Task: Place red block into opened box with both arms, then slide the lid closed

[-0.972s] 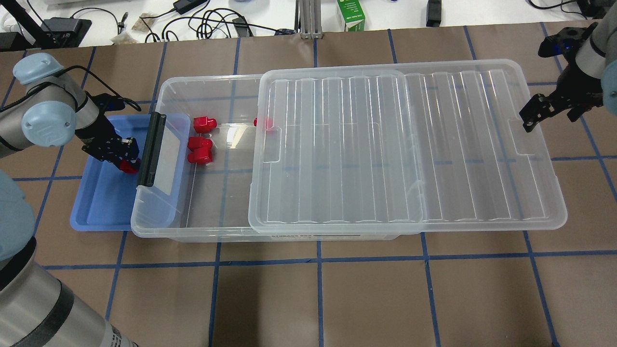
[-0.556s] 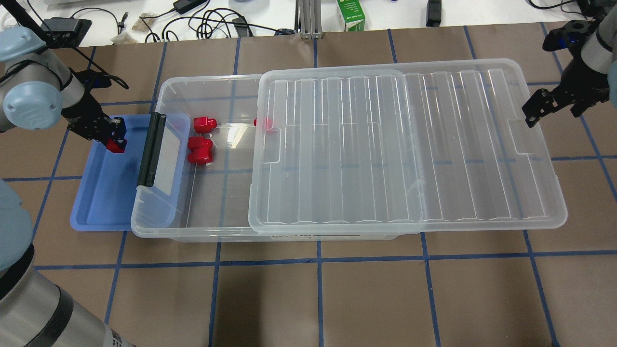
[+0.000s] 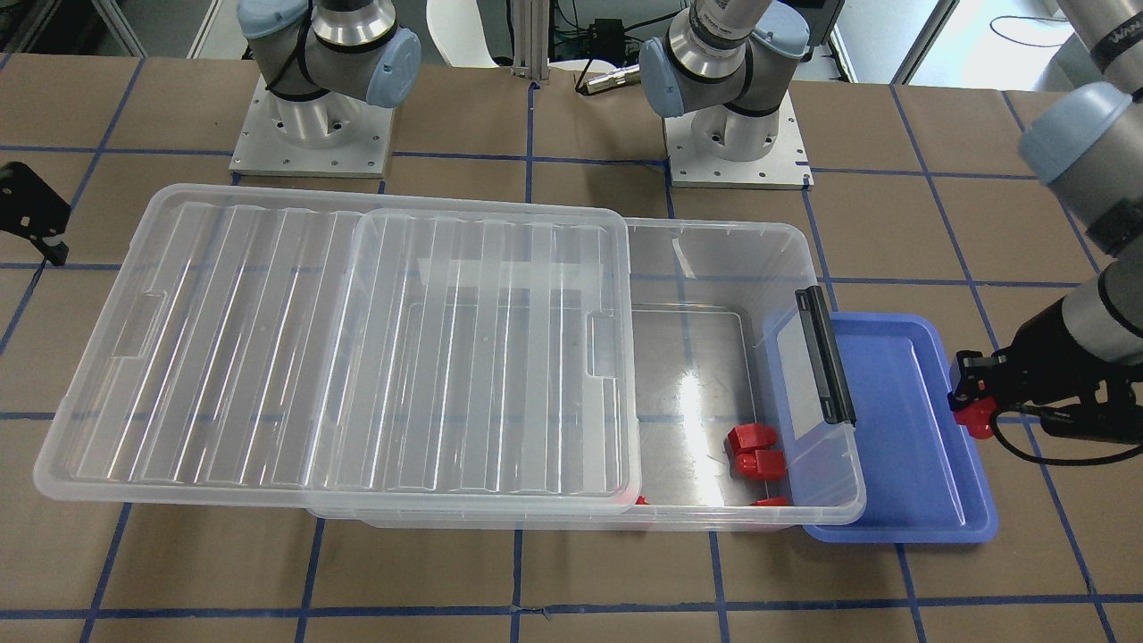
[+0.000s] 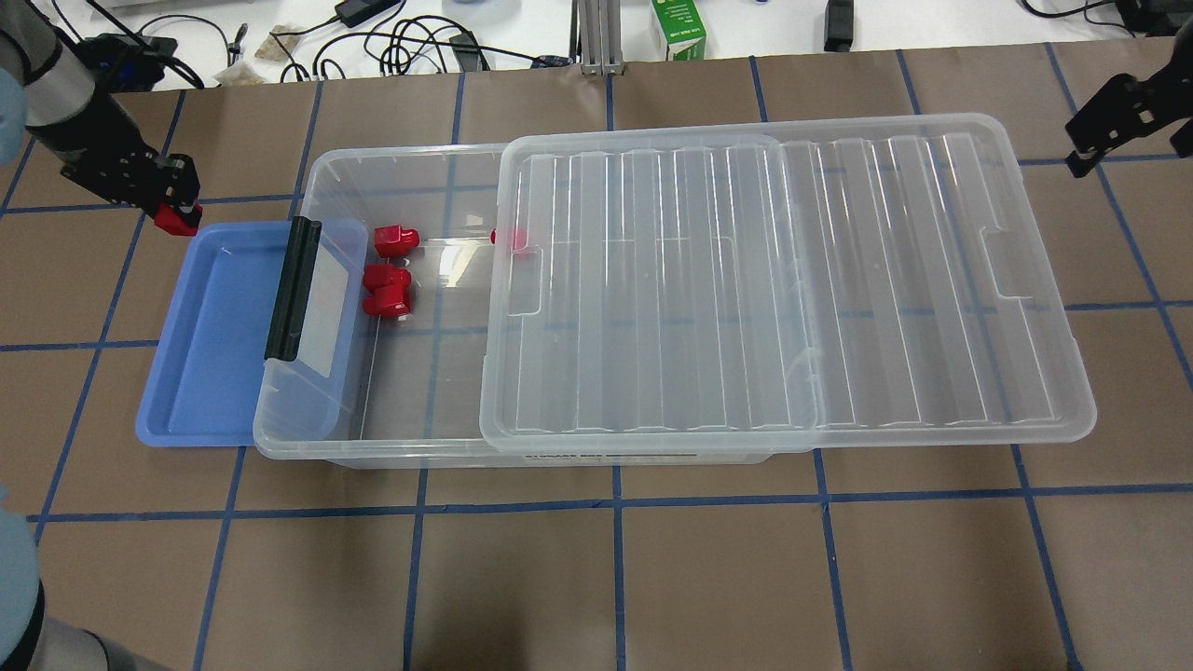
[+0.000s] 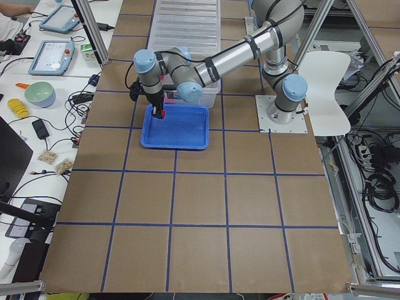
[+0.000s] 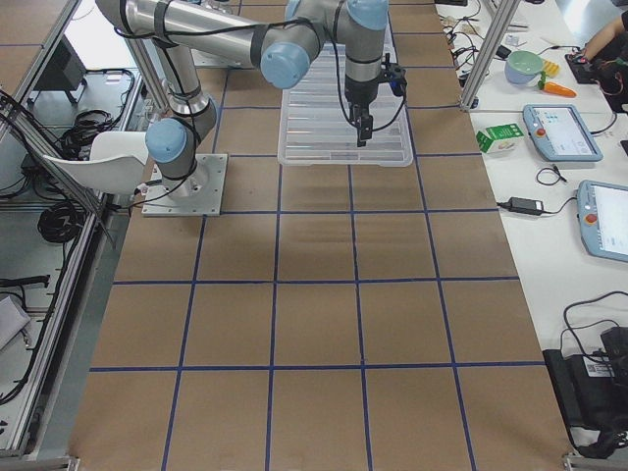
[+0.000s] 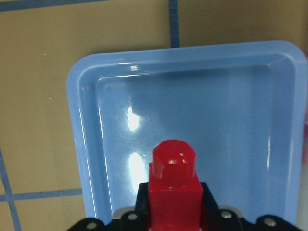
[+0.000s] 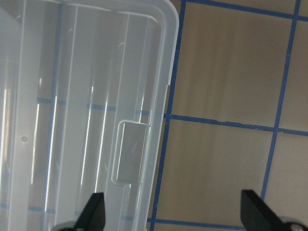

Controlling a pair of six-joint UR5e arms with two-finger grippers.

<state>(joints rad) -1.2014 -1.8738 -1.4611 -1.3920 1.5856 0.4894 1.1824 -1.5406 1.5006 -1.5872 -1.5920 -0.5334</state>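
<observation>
My left gripper (image 4: pixel 173 211) is shut on a red block (image 4: pixel 177 222) and holds it in the air over the far left corner of the blue tray (image 4: pixel 210 391). In the left wrist view the red block (image 7: pixel 173 185) sticks out between the jaws, stub end forward. The clear box (image 4: pixel 391 163) stands open at its left end, with the lid (image 4: pixel 839 280) slid right and overhanging. Inside lie two red blocks (image 4: pixel 395 239) (image 4: pixel 387 291), and a third (image 4: pixel 513 239) shows half under the lid's edge. My right gripper (image 8: pixel 173 211) is open, above the table beyond the lid's right end.
The box's black bar (image 4: pixel 292 289) end overlaps the blue tray. Cables and a green carton (image 4: pixel 678 30) lie on the white bench behind the table. The arm bases (image 3: pixel 312 134) stand at the table's robot side.
The left gripper has risen from the tray with the red block and moved toward the tray's far left corner. The right gripper has drawn back toward the far right.
</observation>
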